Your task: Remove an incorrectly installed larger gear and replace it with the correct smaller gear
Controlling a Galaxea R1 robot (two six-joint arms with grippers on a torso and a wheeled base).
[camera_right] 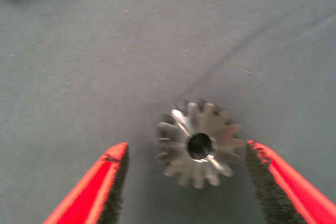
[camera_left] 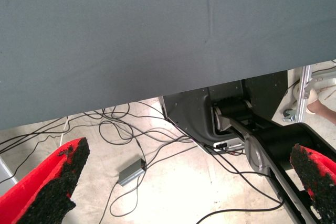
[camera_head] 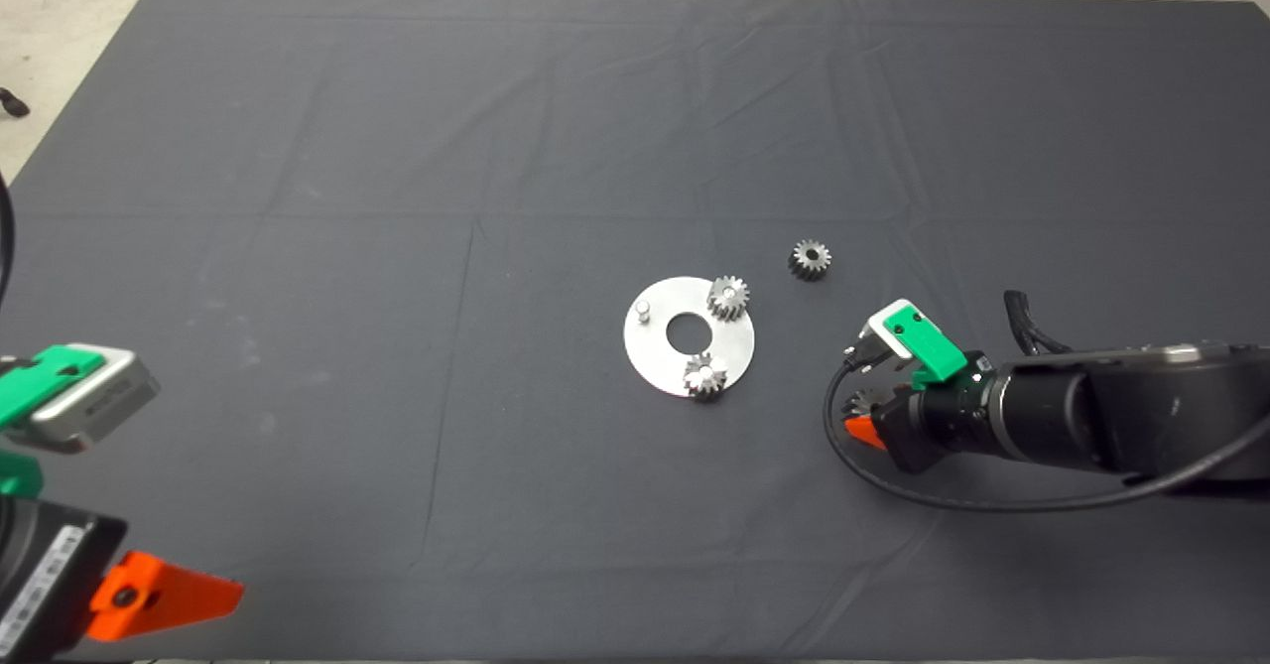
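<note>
Because the right gripper (camera_right: 186, 184) hangs wide open over the larger gear (camera_right: 198, 144), which lies flat on the worktop right of the plate (camera_head: 655, 356), you lift away and leave it there (bore axis upright). The left gripper (camera_left: 184, 182) waits open, near left.

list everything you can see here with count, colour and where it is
mat: 1, dark grey, covers the table
round plate: 1, silver with a centre hole, mid-mat
mounted gears: 2, grey steel, on the plate's pegs
bare peg: 1, silver, on the plate, nothing on it
smaller gear: 1, dark grey, loose on the mat beside the plate
larger gear: 1, grey steel, flat on the mat between the right fingers, untouched
cables: several, black, on the floor beyond the mat
right end effector: 1, green and red, open around the larger gear
left end effector: 1, green and red, open, parked lower left
</note>
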